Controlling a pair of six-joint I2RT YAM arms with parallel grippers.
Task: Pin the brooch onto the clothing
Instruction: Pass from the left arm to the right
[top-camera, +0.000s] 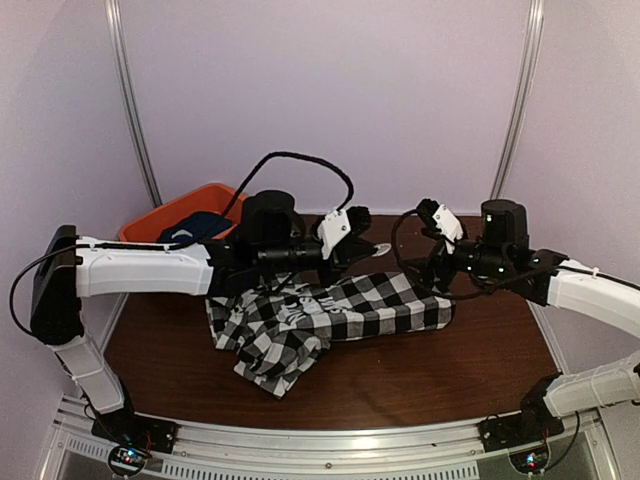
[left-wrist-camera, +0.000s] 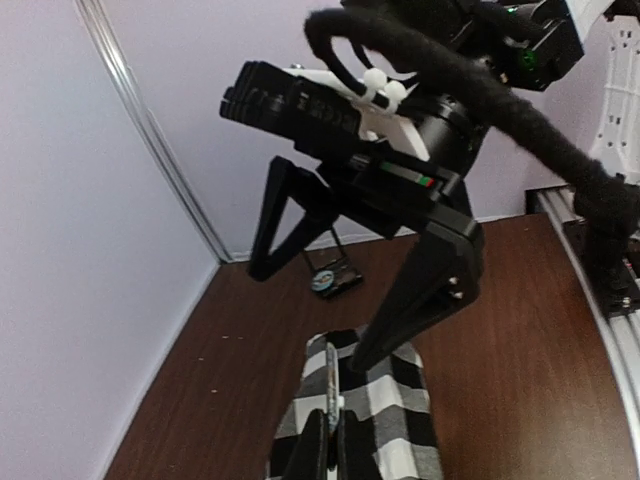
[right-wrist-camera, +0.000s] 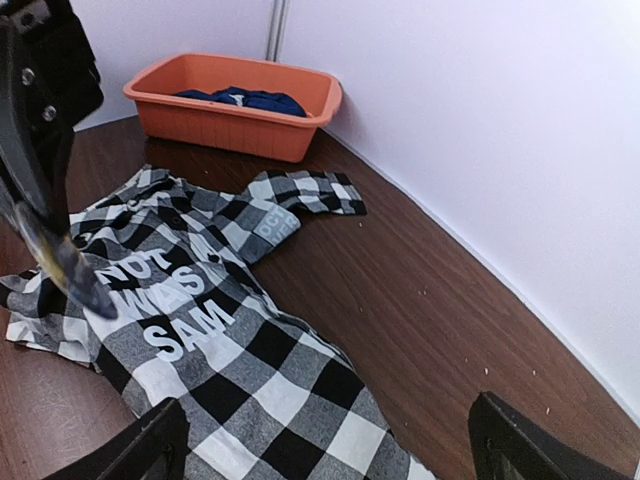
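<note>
- Top view: one checked shirt lies on the brown desk, spread mid-desk and bunched at its left end.
- Two arms reach in over it. The left claw sits above the shirt's far edge, clamped on one silvery brooch.
- The right claw hangs above the shirt's right end.
- One orange tub stands at the far left corner, with one navy garment inside.
- Left wrist view: the left claw has its two fingers close together, a thin silver piece of the brooch between them, over a strip of the shirt.
- The right claw faces it above the desk, its two fingers spread wide and holding nothing.
- One small dark object lies on the desk near the back wall.
- Right wrist view: the right claw has both fingers far apart over the shirt, whose lettering reads in three lines.
- The left claw grips the brooch; I cannot tell if its tip touches the cloth.
- The tub stands behind, apart from the shirt.
</note>
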